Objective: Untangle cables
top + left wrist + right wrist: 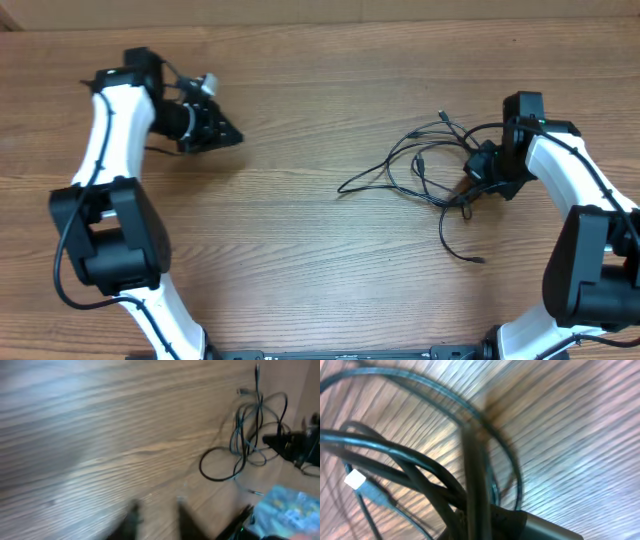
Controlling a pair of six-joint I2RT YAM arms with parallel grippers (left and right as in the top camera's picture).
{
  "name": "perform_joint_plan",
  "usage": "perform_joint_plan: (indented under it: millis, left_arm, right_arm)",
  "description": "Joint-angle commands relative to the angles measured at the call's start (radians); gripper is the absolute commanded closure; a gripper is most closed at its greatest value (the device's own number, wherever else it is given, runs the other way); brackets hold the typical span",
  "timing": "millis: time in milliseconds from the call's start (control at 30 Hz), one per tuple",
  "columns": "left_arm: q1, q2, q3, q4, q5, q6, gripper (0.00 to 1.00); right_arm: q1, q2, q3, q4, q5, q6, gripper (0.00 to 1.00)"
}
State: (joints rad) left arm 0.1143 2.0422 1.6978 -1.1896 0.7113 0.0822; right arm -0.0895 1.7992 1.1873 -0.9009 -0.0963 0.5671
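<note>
Two pincers and one tangle face you. The thin black cords with small plug tips (445, 135) (245, 435) lie in a single loose heap on the right half of your brown wood-grain desk (300, 260). The loops overlap too much to count separate cords, though at least three loose ends show from overhead. Your right pincer (472, 180) sits at the heap's right edge, closed. Strands cross its blurred dark finger (475, 485), and whether one is pinched cannot be told. Your left pincer (232, 137) (157, 520) hangs well apart at the far left, fingers (132, 520) parted over bare wood, holding nothing.
</note>
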Motion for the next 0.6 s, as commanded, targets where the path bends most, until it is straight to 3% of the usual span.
perform_joint_plan:
  millis: [0,67,100,200,367,500,567]
  left_arm:
    - [-0.127,-0.028,0.019,0.013,-0.014,0.058,0.39]
    - [-0.192,-0.026,0.019,0.035,-0.026,0.061,0.24]
    - [-0.231,-0.022,0.019,0.045,-0.053,0.062,0.21]
    - [-0.334,-0.008,0.019,0.040,-0.137,0.107,0.17]
    - [-0.472,-0.002,0.015,0.036,-0.151,0.227,0.10]
    - [-0.543,-0.002,0.006,0.064,-0.261,0.169,0.09]
    - [-0.583,-0.002,-0.026,0.125,-0.368,0.075,0.09]
  right_arm:
    - [0.027,0.002,0.012,0.005,-0.073,-0.023,0.96]
    - [0.045,0.002,0.012,0.005,-0.089,-0.023,0.96]
    - [0.051,0.002,0.012,0.005,-0.089,-0.022,0.96]
    - [0.076,0.002,0.012,0.005,-0.089,-0.022,0.96]
    - [0.094,0.002,0.011,0.007,-0.089,-0.018,0.93]
    - [0.096,0.002,0.011,0.005,-0.092,-0.018,0.92]
    - [0.096,0.002,0.011,0.005,-0.093,-0.018,0.91]
